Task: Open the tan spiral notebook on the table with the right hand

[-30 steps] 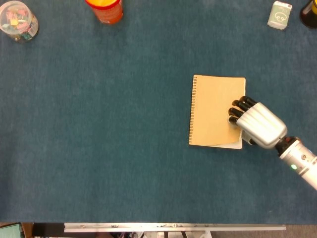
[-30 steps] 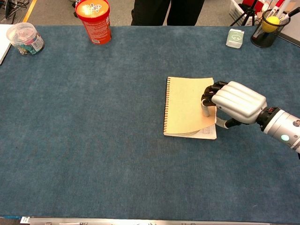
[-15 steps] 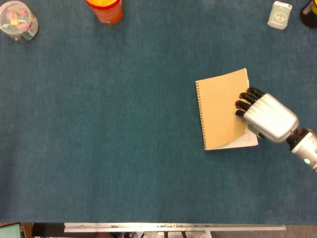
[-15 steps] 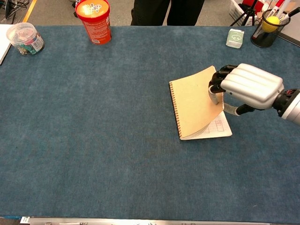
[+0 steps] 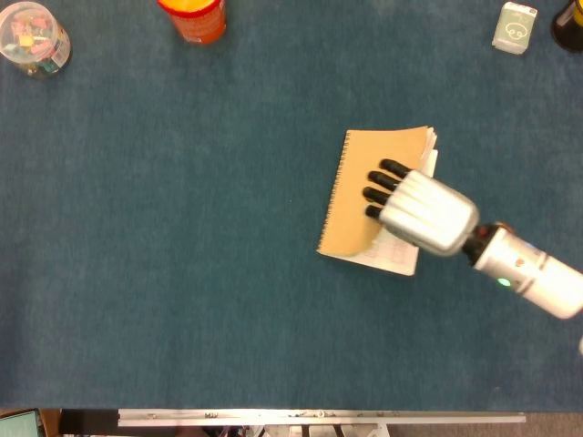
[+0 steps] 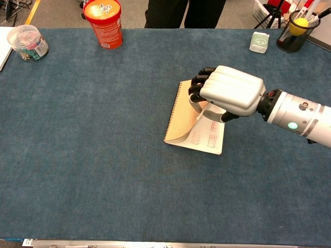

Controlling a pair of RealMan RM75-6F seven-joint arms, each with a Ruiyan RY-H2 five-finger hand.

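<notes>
1. Since half a second ago the right hand (image 6: 231, 90) has swung leftward across the table (image 6: 103, 155), carrying the tan cover with it, and the notebook (image 5: 364, 196) has slid and turned so that its spiral edge now leans the other way.
2. Right of the table's middle, the notebook lies with its long axis running roughly away from the robot, spiral binding on the left edge. In the chest view a printed white page (image 6: 207, 138) shows at the near right corner, so the cover is already partly lifted.
3. Fingers (image 6: 199, 85) curl over the cover from the right, with the thumb seemingly beneath it. I judge the cover to be pinched, though the underside of the grip is hidden by the hand's own shell.
4. What matters for the coming move: the hinge lies to the left of the hand, so the cover must keep arcing leftward over the spiral to fall flat. The book is unanchored and may slide again.
5. No left hand shows in either view.
6. An orange tub (image 6: 103, 22) and a clear jar (image 6: 28, 41) stand well apart at the far left.
</notes>
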